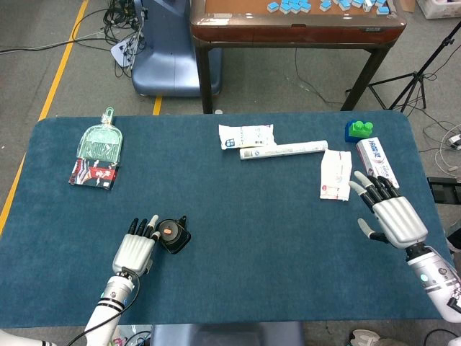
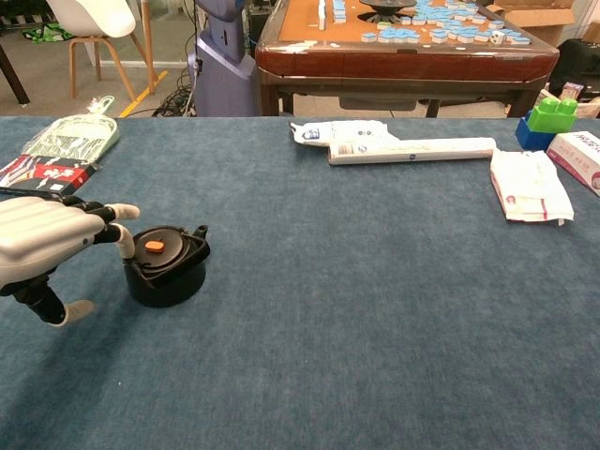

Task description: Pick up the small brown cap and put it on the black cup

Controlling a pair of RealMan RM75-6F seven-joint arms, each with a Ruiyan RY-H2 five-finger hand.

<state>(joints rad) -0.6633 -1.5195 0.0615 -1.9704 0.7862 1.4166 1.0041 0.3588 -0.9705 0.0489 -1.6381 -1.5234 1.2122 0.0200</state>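
Two hands over blue table. Small brown cap sits on top of black cup, near left part of table. Left hand just left of cup, fingers spread, holding nothing; one fingertip beside cup's rim, contact unclear. Right hand at near right edge, fingers apart, released, well apart from cup. White tube lies at far centre.
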